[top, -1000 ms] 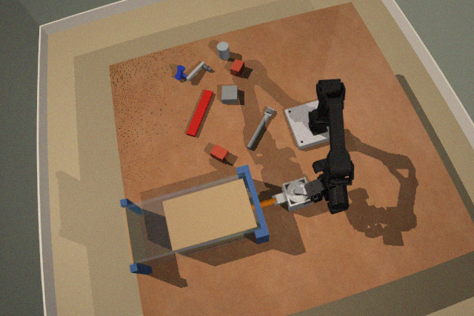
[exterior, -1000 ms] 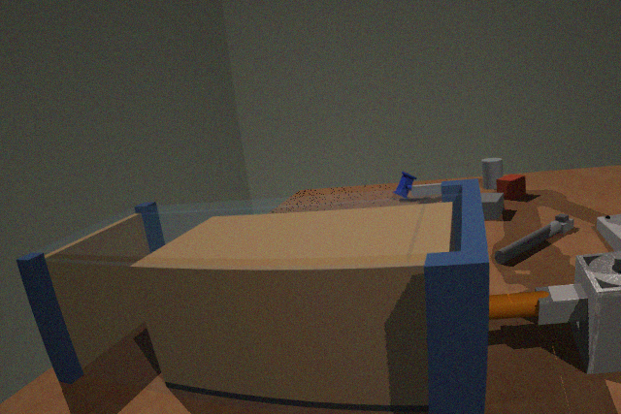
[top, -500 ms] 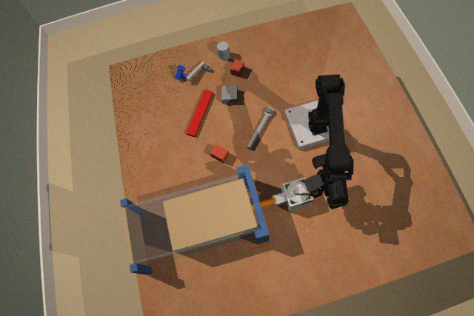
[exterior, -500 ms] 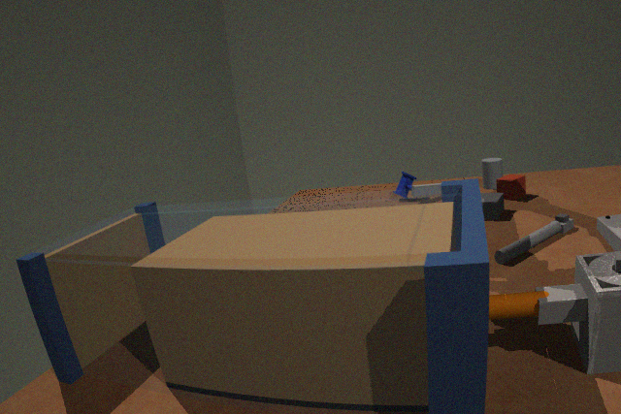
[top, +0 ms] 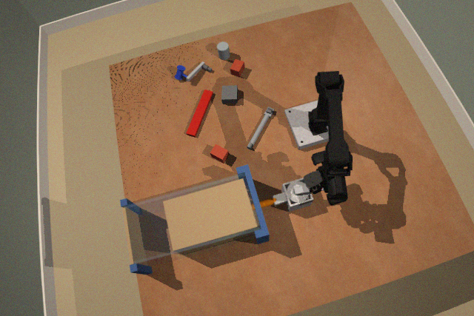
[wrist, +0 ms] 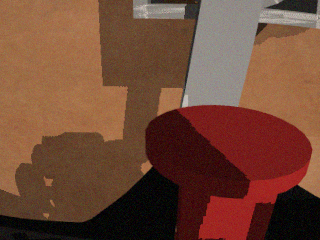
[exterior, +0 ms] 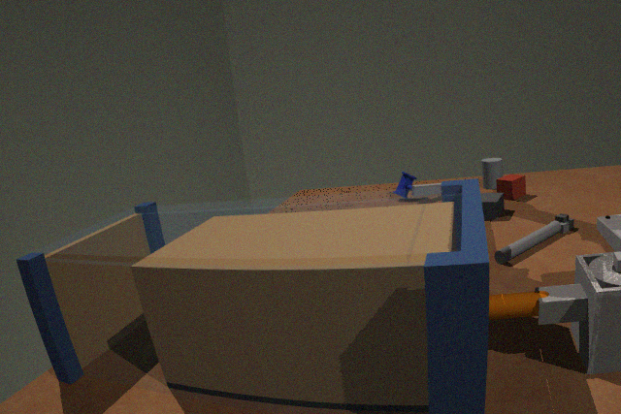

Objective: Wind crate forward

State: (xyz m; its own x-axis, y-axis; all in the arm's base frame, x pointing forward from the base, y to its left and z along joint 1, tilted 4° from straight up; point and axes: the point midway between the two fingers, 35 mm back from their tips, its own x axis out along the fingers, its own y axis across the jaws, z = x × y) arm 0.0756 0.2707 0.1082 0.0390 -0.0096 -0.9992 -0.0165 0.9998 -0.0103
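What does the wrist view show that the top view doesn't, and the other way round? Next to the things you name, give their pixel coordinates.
Only the wrist view shows the red knob (wrist: 235,142) of the winch handle, which the claw (wrist: 204,158) grips. Only the top view shows the crate (top: 210,213), the blue frame (top: 250,190) and the red bar (top: 199,113). Both show the handle's grey arm (top: 303,192) (wrist: 220,55) and part of the winch (top: 300,205) (wrist: 165,11).

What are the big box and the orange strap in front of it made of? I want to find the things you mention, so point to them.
The box (top: 210,213) (exterior: 290,319) looks like plain cardboard or smooth wood: matte, even tan, no visible grain. The strap (top: 266,203) (exterior: 513,304) could be woven fabric or plastic; its smooth orange surface doesn't settle which.
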